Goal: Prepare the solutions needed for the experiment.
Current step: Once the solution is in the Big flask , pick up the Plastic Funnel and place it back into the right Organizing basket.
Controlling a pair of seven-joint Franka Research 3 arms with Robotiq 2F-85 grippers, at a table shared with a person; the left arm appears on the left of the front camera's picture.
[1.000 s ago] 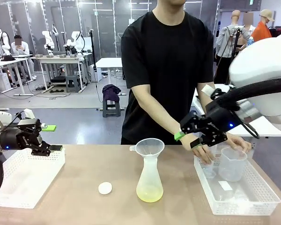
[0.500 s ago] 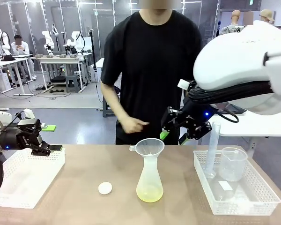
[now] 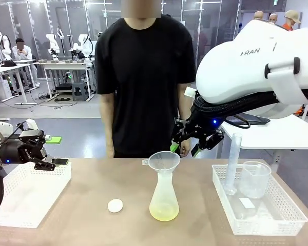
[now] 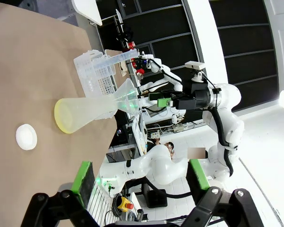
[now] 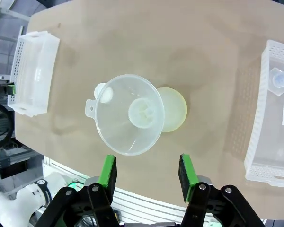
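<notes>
A clear conical flask [image 3: 164, 197] stands mid-table with a funnel [image 3: 164, 160] in its neck. The solutions [image 3: 164, 211] show as a shallow pale yellow layer at its bottom. My right gripper [image 3: 186, 148] hovers just above and behind the funnel, open, with nothing between its green pads. From the right wrist I look straight down into the funnel [image 5: 130, 113], and the yellow base [image 5: 174, 116] shows beside it, with my right gripper [image 5: 147, 172] above both. My left gripper [image 3: 56, 150] hangs open over the left basket. In the left wrist view, my left gripper [image 4: 139, 179] faces the flask [image 4: 90, 111].
A small white cap [image 3: 115, 205] lies left of the flask. A white basket [image 3: 20, 210] sits at the left. Another white basket [image 3: 262, 221] at the right holds a measuring cylinder [image 3: 231, 164] and a beaker [image 3: 255, 179]. A person [image 3: 138, 77] stands across the table, arms down.
My right arm has swung left from the right basket to the funnel. The person's hands left that basket and the person stepped left. My left arm stayed still.
</notes>
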